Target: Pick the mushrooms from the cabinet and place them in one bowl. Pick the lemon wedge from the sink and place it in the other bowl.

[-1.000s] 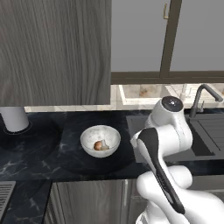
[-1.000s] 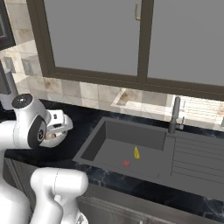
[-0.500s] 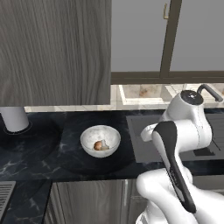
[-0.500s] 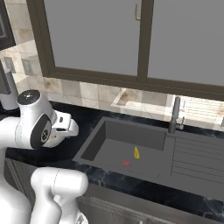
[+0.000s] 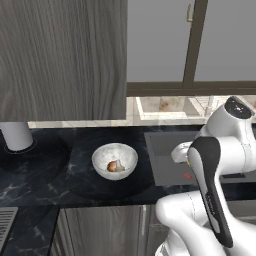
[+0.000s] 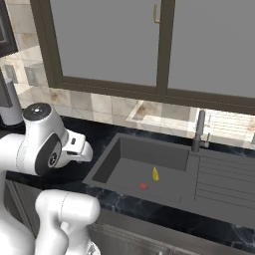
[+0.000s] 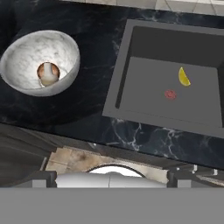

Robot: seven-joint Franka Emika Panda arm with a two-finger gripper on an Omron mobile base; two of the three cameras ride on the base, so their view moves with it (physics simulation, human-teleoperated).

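Arm bent low, pincer (image 7: 111, 175) wide open, empty.

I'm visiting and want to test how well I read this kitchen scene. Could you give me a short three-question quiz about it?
1. True or false: the lemon wedge lies in the sink.
2. Multiple choice: what sits in the marbled white bowl? A) a lemon wedge B) a mushroom C) a spoon
3. Fill in: beside the lemon wedge on the sink floor lies a small ___ spot.

Key: 1 true; 2 B; 3 red.
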